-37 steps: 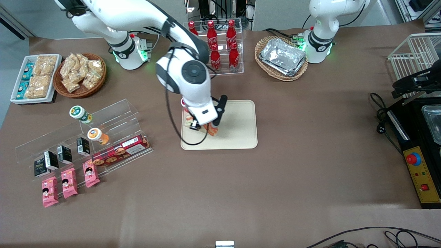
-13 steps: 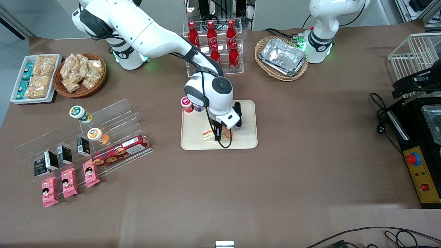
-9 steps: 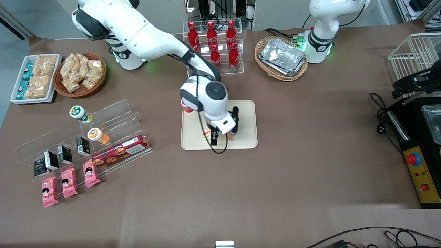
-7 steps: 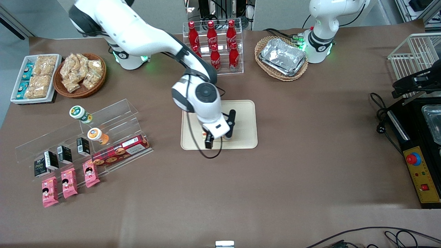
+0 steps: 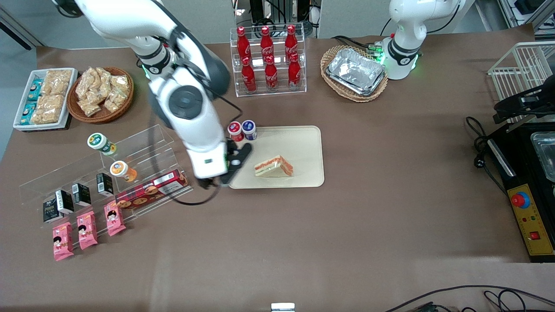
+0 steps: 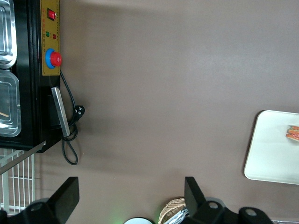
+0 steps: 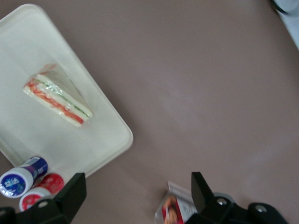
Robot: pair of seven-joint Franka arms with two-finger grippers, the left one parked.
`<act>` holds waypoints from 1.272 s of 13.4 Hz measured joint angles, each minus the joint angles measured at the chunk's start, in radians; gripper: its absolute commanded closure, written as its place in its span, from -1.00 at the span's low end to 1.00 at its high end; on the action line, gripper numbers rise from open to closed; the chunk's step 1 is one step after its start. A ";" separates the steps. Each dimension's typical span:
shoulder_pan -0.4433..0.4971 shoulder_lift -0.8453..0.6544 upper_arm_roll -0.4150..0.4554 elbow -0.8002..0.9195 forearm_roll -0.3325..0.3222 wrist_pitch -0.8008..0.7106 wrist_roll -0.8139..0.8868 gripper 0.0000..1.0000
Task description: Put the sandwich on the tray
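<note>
- The sandwich (image 5: pixel 273 167) lies flat on the tray (image 5: pixel 303 147), in the part of it nearer the front camera, its striped filling edge turned toward that camera.
- Its long axis runs along the tray's long side; the wedge tapers to a peak that points toward the working arm.
- In the right wrist view the sandwich (image 7: pixel 58 100) shows red-orange, white and a thin green layer, with a clear wrapper corner sticking up at one end.
- The left wrist view catches only a sliver of the sandwich (image 6: pixel 293 133) at the picture's edge, with the tray (image 6: pixel 268 154) cut off as well.
- The hand (image 5: pixel 221 175) hangs over the tray's corner toward the working arm's end of the surface (image 5: pixel 303 242), apart from the sandwich and holding nothing.
- Its fingers (image 7: pixel 70 196) stand spread wide, with bare surface between them.
- Two small jars, one with a red lid (image 5: pixel 234 130) and one with a blue lid (image 5: pixel 249 128), stand upright at the tray's corner farthest from the front camera.
- A clear tiered rack (image 5: pixel 143 151) beside the hand holds a red biscuit box (image 5: pixel 151 190), which the arm partly hides.
- A wicker basket (image 5: pixel 353 73) toward the parked arm holds stacked foil trays (image 5: pixel 356 70).
</note>
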 measured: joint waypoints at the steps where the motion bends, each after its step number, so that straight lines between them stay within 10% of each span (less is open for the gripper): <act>1: -0.024 -0.034 -0.004 0.000 0.000 -0.042 0.041 -1.00; 17: -0.320 -0.313 -0.384 -0.001 0.142 -0.299 0.124 -1.00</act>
